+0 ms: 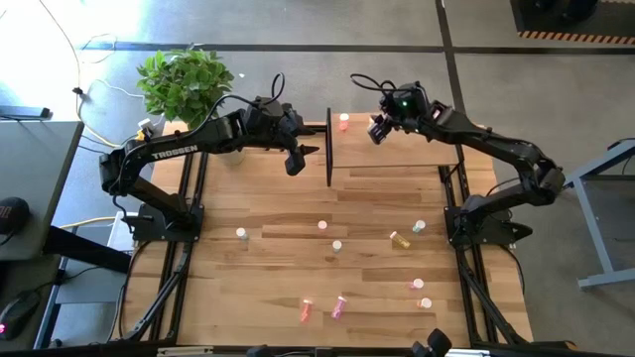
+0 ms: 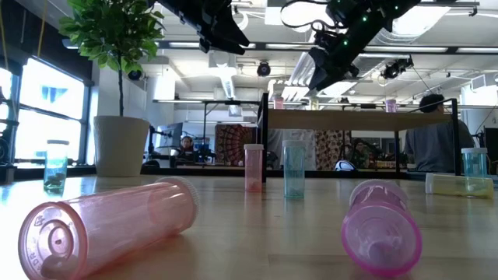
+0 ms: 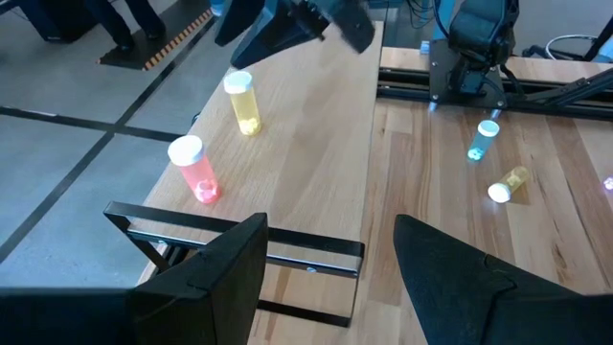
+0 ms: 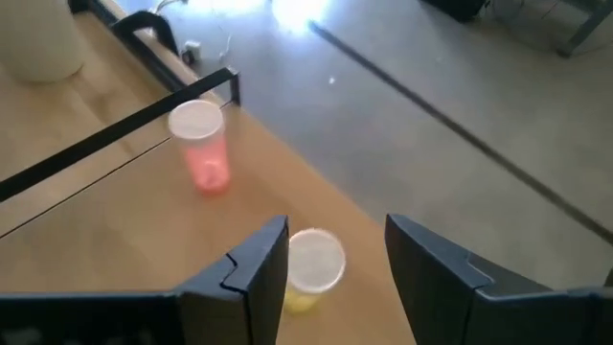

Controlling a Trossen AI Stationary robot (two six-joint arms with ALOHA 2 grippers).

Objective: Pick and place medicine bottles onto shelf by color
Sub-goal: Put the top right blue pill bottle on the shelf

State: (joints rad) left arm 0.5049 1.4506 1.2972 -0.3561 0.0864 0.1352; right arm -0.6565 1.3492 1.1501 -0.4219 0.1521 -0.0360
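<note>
A red-pink bottle (image 4: 203,144) and a yellow bottle (image 4: 311,264) stand upright on the light-wood shelf (image 1: 397,154) at the table's far side. My right gripper (image 4: 333,230) hangs open just above the yellow bottle, with a gap between them in the left wrist view, where the gripper (image 3: 287,29) is over the bottle (image 3: 242,101). My left gripper (image 1: 295,159) is open and empty, up in the air by the shelf's left end frame (image 3: 239,240). Several more bottles stand or lie on the table, such as a yellow one (image 1: 400,239) and a pink one (image 1: 338,306).
A potted plant (image 1: 189,84) stands at the far left corner. The shelf's black frame post (image 1: 328,149) rises between the two grippers. Loose bottles are scattered over the table's near half (image 1: 322,225). A person (image 2: 432,144) sits in the room beyond the table.
</note>
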